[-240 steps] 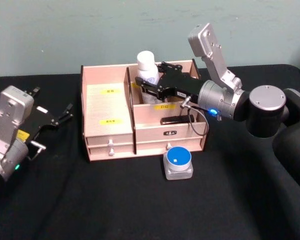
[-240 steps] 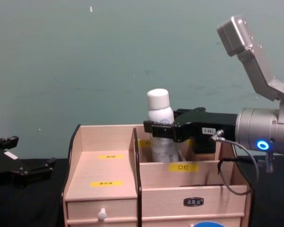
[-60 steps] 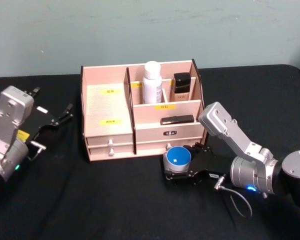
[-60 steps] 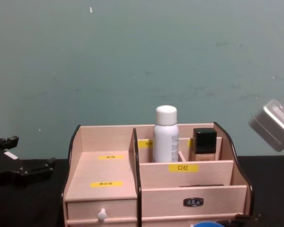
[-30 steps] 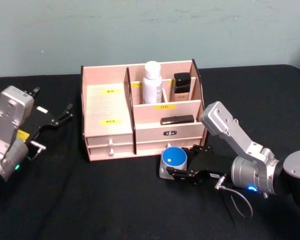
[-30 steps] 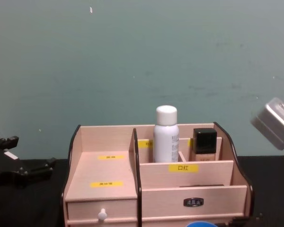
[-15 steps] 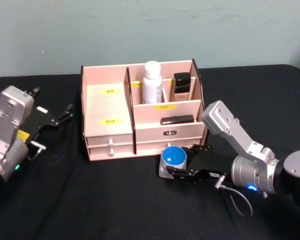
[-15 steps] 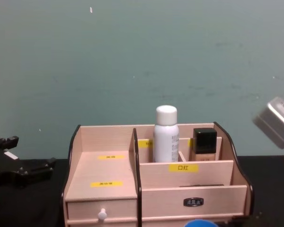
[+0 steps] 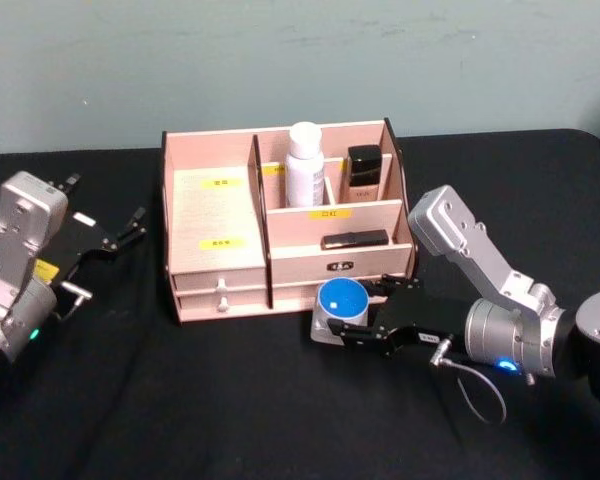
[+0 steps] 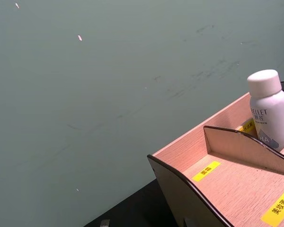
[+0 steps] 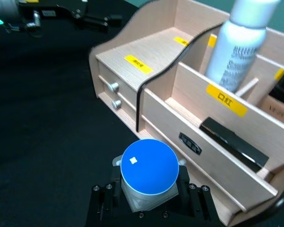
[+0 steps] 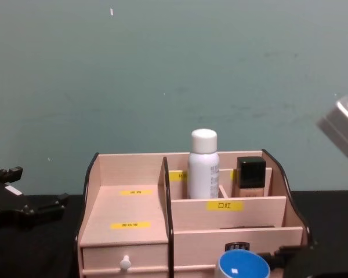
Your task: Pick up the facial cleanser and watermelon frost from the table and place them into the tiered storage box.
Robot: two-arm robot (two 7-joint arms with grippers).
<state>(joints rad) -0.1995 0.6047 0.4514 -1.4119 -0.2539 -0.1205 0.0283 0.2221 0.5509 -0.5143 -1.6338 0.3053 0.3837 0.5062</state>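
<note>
While the blue-lidded watermelon frost [image 9: 338, 300] sat clamped in the right gripper [image 9: 348, 322] at lower centre of the head view, just in front of the drawer face of the tiered storage box [image 9: 195, 265], it looked lifted off the black table [image 9: 230, 400]. Judgement: raise straight up before going forward, keep the jar level, and clear the front wall. Then pick a free bay, away from the slim black item [image 9: 355, 239] and the dark-capped bottle [image 9: 363, 165]. The facial cleanser [image 9: 304, 165] already stood upright in the rear tier. The left gripper [image 9: 110, 235] was parked at mid left, fingers apart. Versus half a second earlier, the jar sat higher, and more of its lid showed in the chest view.
</note>
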